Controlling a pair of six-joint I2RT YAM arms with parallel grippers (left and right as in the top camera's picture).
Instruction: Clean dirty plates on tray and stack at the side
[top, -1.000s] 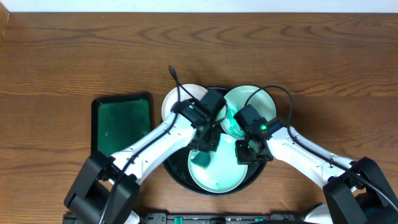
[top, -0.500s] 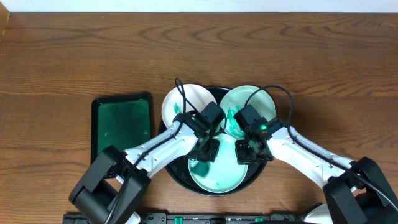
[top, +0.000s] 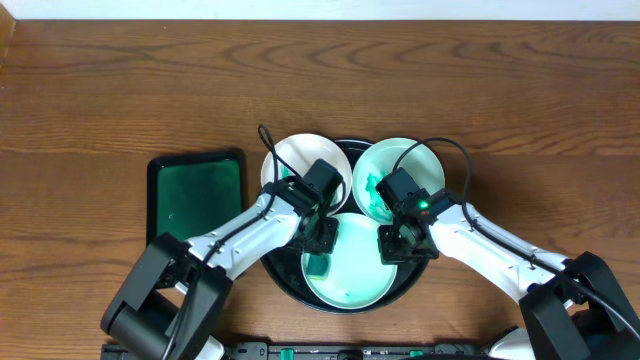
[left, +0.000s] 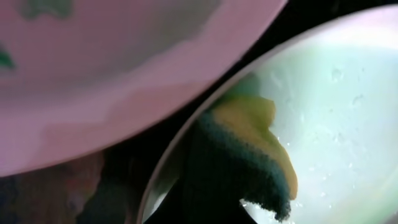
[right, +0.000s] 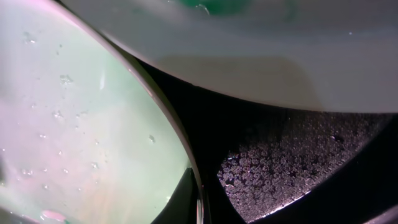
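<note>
**A:** Since all three plates are sitting on the black tray (top: 347, 150), how far along is this looking?

**B:** Early, I'd judge. Nothing is standing stacked on the wooden table (top: 520, 90) yet. Going from the left, the green tray (top: 195, 200) is lying apart and not taking part. The back-left plate (top: 295, 160) is looking mostly white, with a few teal flecks showing. The front plate (top: 355, 275) is getting scrubbed and is wearing a thin teal wash all over. The back-right plate (top: 395, 160) is carrying thick teal smears and is waiting its turn.

**A:** What are the grippers doing?

**B:** The left gripper (top: 322, 238) is hovering over the front plate's left side. Its fingers seem to be clamped on the sponge (left: 249, 155), which is pressing against the plate. The right gripper (top: 405, 248) is sitting at that plate's right rim, perhaps steadying it. Its fingers are pinched together, not standing apart.

**A:** And the materials?

**B:** The sponge is showing soft yellow foam with a dark, coarse scouring face. The plates are looking round, smooth and glossy, with plain rims, and the front one is beading with droplets. The tray's floor is looking pebbled and wet in the right wrist view. The table is showing strong wood grain.
</note>
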